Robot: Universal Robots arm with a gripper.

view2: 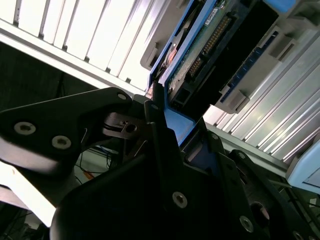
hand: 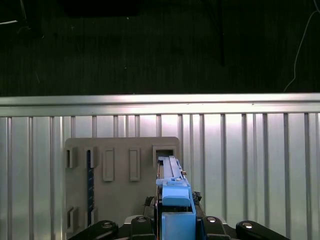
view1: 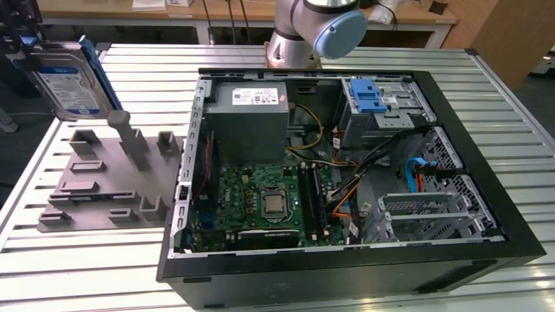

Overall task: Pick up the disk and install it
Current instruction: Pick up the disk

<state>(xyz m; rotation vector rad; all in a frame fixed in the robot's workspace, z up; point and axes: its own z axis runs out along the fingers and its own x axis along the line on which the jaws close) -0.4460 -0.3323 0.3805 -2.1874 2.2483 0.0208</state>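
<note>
The disk (view1: 71, 79), silver with a white-and-blue label and blue side rails, hangs upright in the air at the exterior view's far left, above the grey slotted holder (view1: 108, 175). My gripper (view1: 17, 40) is shut on its upper end at the picture's edge. In the first wrist view the disk (hand: 172, 192) is seen edge-on between my black fingers (hand: 140, 225), over the grey holder (hand: 120, 175). In the second wrist view the disk (view2: 212, 42) shows its connector end and green board, with my gripper (view2: 165, 117) clamped on its blue rail.
An open black computer case (view1: 485, 195) lies on the slatted metal table (view1: 87, 273). Inside are a grey power supply box (view1: 251, 120), a green motherboard (view1: 260, 205), cables and a drive bay with a blue latch (view1: 371, 96). The arm's base (view1: 303, 32) stands behind the case.
</note>
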